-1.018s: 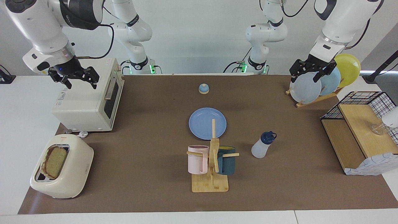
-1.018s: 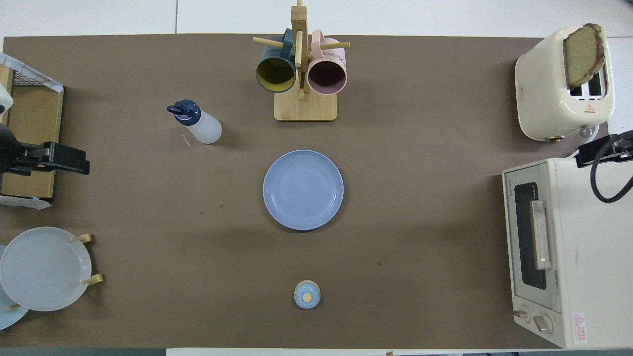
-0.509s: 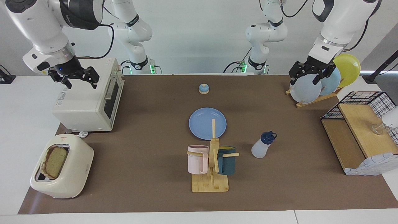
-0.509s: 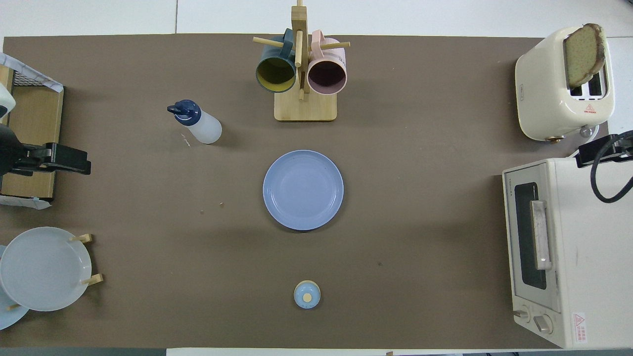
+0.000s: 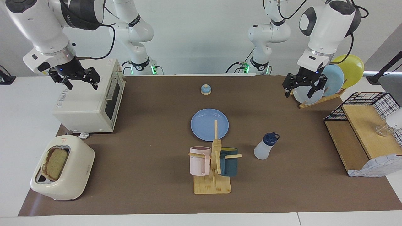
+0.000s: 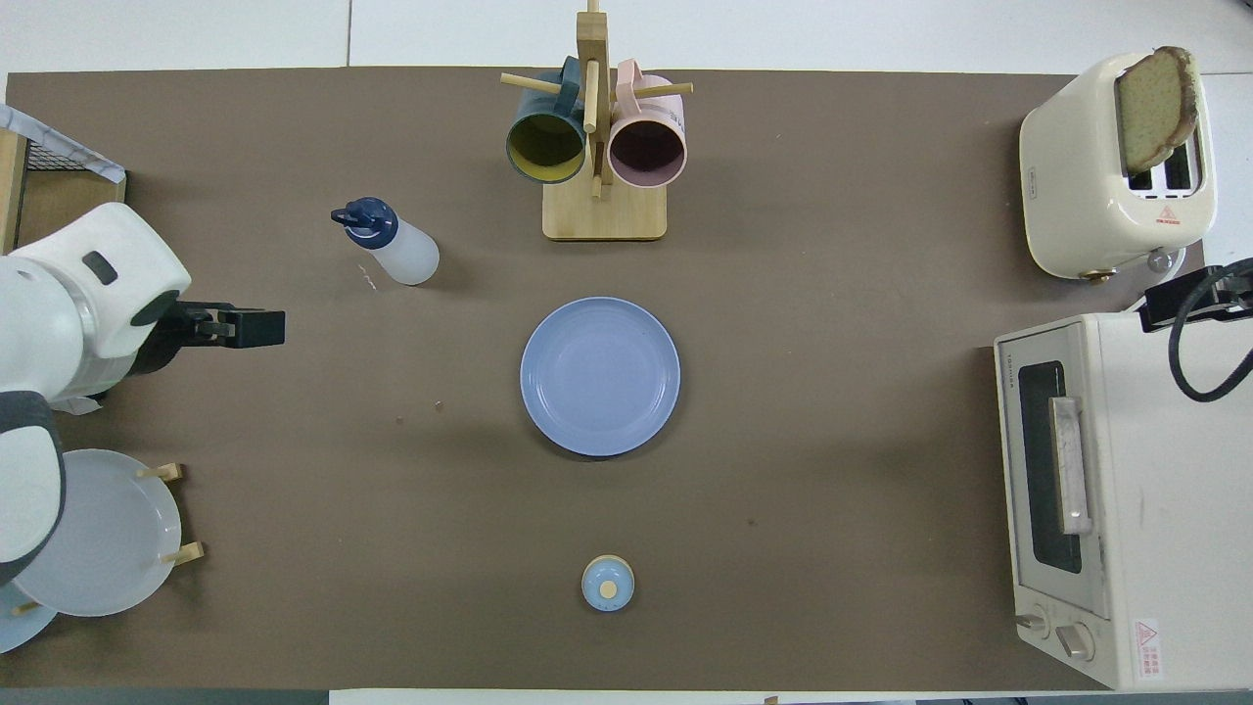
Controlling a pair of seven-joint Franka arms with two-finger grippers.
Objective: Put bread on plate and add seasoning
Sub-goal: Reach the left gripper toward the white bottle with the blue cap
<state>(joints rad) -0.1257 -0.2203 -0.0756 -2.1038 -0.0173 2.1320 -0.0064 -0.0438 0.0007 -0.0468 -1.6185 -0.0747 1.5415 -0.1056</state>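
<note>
Toaster oven (image 6: 1126, 499) door carried small lettering, too small to read; a red warning triangle showed on the toaster (image 6: 1116, 166) and on the oven's corner sticker. Bread (image 6: 1157, 103) stood in the toaster slot at the mat's corner at the right arm's end, its lower part hidden. Plate (image 5: 209, 124) lay mid-mat; seasoning (image 5: 265, 146) stood near the mat's edge nearest the robots. Left gripper (image 5: 301, 86) hung open and empty before the plate rack (image 5: 317, 100); right gripper (image 5: 77, 80) open and empty over the oven, cut off in the overhead view.
</note>
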